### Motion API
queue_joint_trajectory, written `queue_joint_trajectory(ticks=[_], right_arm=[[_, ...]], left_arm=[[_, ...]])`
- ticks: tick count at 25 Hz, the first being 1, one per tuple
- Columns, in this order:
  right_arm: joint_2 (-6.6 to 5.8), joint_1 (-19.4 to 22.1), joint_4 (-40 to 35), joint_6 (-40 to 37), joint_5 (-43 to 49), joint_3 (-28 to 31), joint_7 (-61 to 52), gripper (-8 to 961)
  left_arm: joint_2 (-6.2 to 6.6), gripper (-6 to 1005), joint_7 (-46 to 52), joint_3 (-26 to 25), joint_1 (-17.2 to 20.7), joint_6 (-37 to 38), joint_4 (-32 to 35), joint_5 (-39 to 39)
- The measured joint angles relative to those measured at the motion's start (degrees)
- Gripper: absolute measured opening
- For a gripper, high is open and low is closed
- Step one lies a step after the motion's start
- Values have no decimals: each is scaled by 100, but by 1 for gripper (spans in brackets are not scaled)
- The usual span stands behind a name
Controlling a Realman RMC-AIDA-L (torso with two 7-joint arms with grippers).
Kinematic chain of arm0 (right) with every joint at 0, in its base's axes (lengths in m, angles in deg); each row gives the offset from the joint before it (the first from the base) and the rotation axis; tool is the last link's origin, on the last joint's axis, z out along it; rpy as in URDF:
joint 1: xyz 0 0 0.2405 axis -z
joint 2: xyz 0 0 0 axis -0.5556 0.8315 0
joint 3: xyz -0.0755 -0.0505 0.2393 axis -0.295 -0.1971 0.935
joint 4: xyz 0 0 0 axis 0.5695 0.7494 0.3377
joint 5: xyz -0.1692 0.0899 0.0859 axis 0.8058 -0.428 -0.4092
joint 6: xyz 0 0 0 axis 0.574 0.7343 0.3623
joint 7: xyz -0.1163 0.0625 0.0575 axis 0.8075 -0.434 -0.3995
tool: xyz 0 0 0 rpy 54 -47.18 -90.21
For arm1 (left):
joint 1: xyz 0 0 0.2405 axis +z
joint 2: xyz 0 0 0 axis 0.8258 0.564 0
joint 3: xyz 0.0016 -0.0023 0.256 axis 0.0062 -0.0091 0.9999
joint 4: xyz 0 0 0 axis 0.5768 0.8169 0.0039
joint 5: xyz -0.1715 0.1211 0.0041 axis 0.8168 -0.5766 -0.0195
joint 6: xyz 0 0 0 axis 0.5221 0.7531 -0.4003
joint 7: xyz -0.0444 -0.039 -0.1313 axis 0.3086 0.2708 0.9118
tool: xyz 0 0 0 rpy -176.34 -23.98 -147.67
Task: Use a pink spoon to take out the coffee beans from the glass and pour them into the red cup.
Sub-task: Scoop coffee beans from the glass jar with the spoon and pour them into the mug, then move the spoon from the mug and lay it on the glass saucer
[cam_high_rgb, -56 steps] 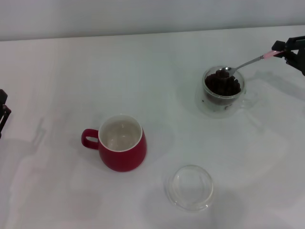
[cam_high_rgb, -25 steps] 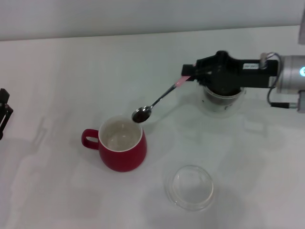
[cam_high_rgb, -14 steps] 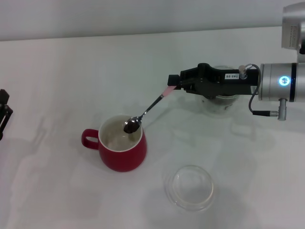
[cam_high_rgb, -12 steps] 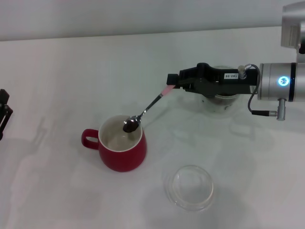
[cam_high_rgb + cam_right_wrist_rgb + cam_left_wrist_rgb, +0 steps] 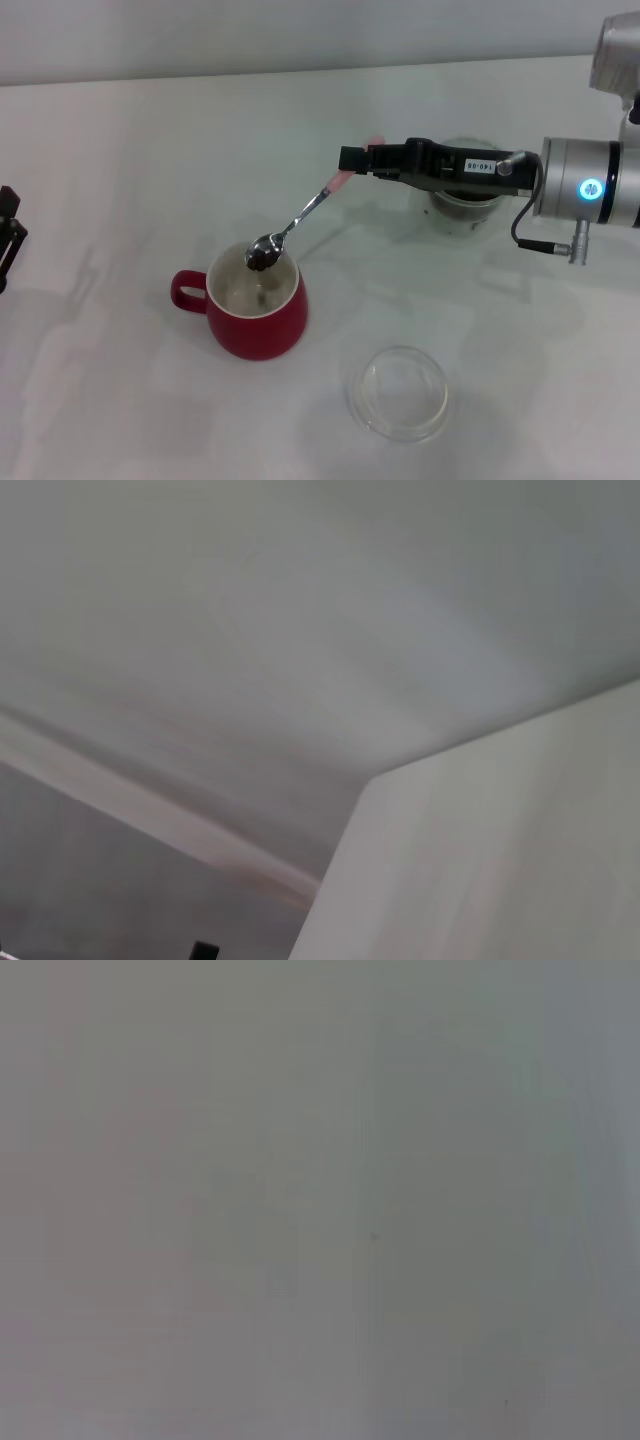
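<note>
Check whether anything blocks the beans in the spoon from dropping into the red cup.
Nothing visible does. The right hand holds the pink spoon with its bowl of coffee beans directly over the red cup's open mouth at the far rim. The clear dish sits apart, nearer the robot. The left hand is parked at the table edge.

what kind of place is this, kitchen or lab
Probably a lab test bench rather than a kitchen: a bare white table against a plain wall, with only staged props: the red cup, the glass and a clear glass dish.
</note>
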Motion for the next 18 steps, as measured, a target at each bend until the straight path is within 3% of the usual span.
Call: queue_joint_trajectory(ticks=[10, 18], right_arm=[[24, 112, 52, 15, -958, -783, 1604, 278], [-36, 234, 28, -172, -1264, -789, 1889, 282]], left_arm=[[-7, 800, 0, 0, 11, 1, 0, 0], [-6, 800, 0, -10, 27, 2, 0, 9]])
